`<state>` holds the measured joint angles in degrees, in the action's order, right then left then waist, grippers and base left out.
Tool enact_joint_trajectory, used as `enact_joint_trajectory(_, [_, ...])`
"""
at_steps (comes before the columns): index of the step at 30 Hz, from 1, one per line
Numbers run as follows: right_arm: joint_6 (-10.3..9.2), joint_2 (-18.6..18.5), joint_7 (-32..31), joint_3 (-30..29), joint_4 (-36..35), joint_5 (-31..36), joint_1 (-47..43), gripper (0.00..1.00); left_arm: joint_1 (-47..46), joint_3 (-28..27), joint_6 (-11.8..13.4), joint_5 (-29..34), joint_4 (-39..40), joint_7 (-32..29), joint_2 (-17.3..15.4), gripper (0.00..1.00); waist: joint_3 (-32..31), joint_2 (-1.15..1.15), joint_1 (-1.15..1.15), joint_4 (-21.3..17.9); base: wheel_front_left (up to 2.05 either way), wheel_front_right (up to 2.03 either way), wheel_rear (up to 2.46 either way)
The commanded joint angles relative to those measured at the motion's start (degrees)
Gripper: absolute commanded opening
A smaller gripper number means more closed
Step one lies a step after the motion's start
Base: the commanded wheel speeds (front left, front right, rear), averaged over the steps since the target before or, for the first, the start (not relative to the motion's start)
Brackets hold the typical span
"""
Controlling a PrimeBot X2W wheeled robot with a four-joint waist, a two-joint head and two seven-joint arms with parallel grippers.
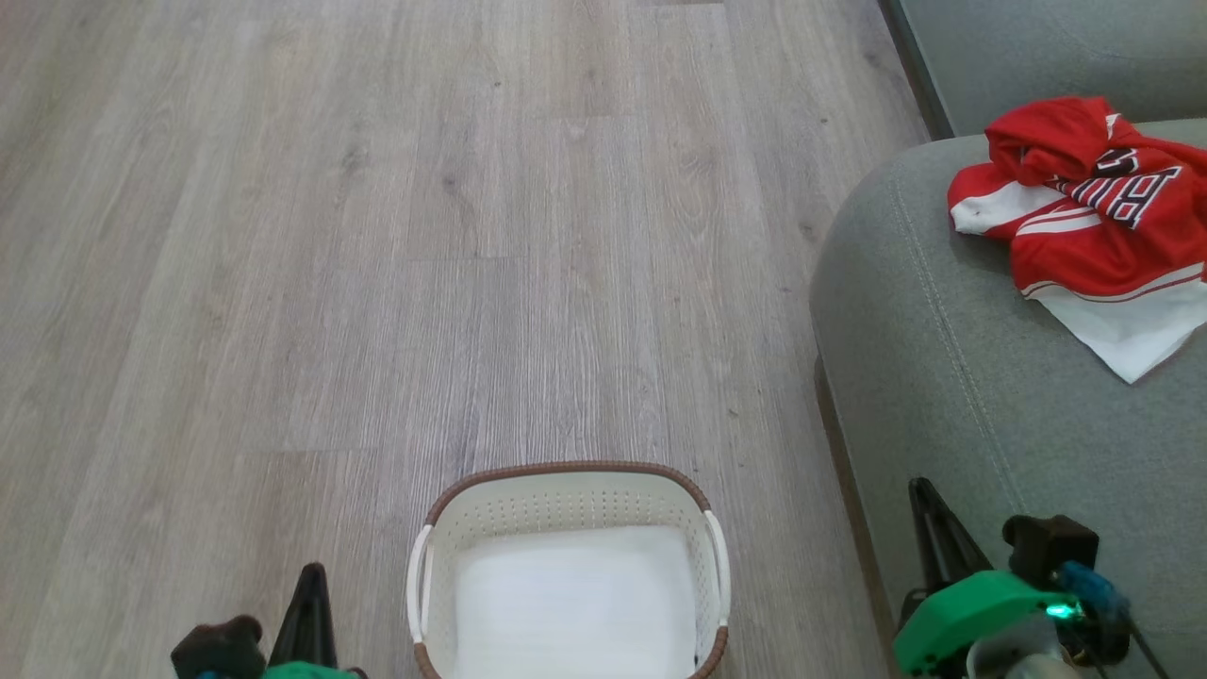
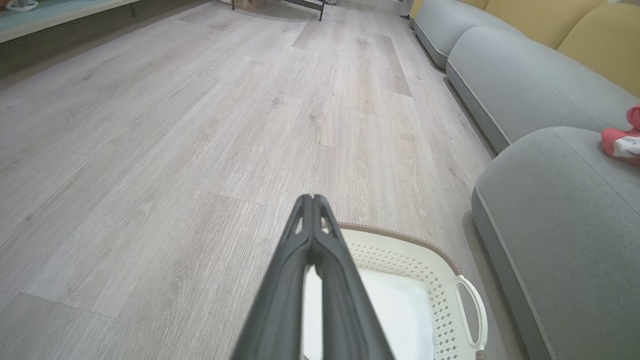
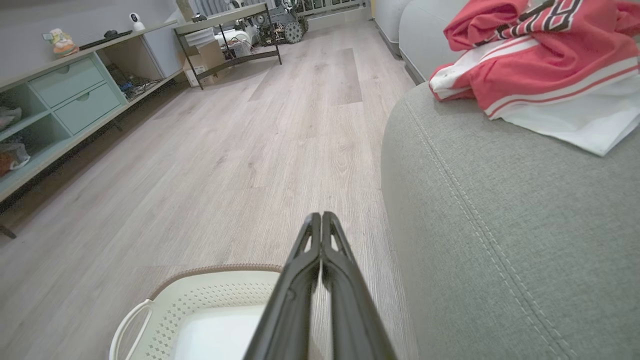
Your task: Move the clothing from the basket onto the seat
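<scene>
clothing [image 1: 1084,203] lies on the seat [image 1: 943,396]; the basket [image 1: 566,500] is bare (task looks done). left gripper [image 2: 312,198] and right gripper [image 3: 320,216] are closed, empty.

Grey wood-look floor [image 1: 377,236] across frame. Right wrist view, left: pale green drawer unit [image 3: 75,90], white camera [image 3: 135,21] on top. Left wrist view, upper right: yellow cushions [image 2: 600,45].

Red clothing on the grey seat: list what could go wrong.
The red-and-white sports clothing lies near the rounded edge of the grey fabric seat cushion; it might slide off. The cream perforated plastic basket stands close to the shut left pincer and right pincer, so a moving arm could knock it.
</scene>
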<state>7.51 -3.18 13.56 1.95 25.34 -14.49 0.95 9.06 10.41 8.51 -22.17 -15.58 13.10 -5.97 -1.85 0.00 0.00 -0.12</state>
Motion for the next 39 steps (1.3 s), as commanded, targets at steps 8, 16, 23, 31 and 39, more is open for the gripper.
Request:
enact_joint_trajectory(8, [0.00,0.03,-1.95,-1.04,-2.85,-7.17,2.83,0.00,-3.29,-2.09,-1.63,-6.28,1.62,-1.68,0.02,0.00,0.18,0.00,0.00,0.01,0.00,0.00,0.00])
enact_joint_trajectory(16, [0.00,0.05,-3.10,-1.51,-3.41,-11.71,2.97,0.00,-4.06,-3.04,-2.56,-10.38,1.62,-2.83,0.22,0.00,0.30,0.00,0.00,0.02,0.00,0.00,0.00])
enact_joint_trajectory(23, [-0.01,0.06,-4.26,-1.98,-3.96,-16.25,3.12,0.00,-4.83,-4.00,-3.48,-14.48,1.62,-3.99,0.41,0.00,0.42,0.00,0.00,0.03,0.00,0.00,0.00])
enact_joint_trajectory(31, [-0.01,0.08,-5.59,-2.53,-4.58,-21.42,3.30,0.00,-5.70,-5.09,-4.54,-19.15,1.62,-5.30,0.64,0.00,0.55,0.00,0.00,0.04,0.00,0.00,0.00])
enact_joint_trajectory(39, [-0.01,0.10,-6.92,-3.08,-5.20,-26.61,3.47,0.00,-6.58,-6.19,-5.59,-23.83,1.61,-6.62,0.86,0.00,0.69,0.00,0.00,0.04,0.00,0.00,0.00])
